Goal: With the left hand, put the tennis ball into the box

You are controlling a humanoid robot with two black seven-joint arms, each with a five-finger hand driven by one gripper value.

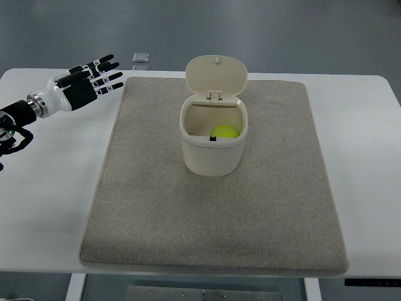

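Tennis ball (225, 132) inside box (213, 153), lid (216, 76) flipped up behind; box on grey mat (188, 213); left hand (88, 81) well left of box, over table (44, 207), fingers spread, holding nothing; small flat object (141, 58) beyond mat's far left corner

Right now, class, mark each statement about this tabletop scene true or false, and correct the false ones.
1. The tennis ball lies inside the box. True.
2. The box's lid is closed. False: it stands open, hinged back.
3. The left hand holds the ball. False: its fingers are spread and empty, away from the box.
4. The box stands on the grey mat. True.
5. The right hand reaches over the box. False: it is not in view.
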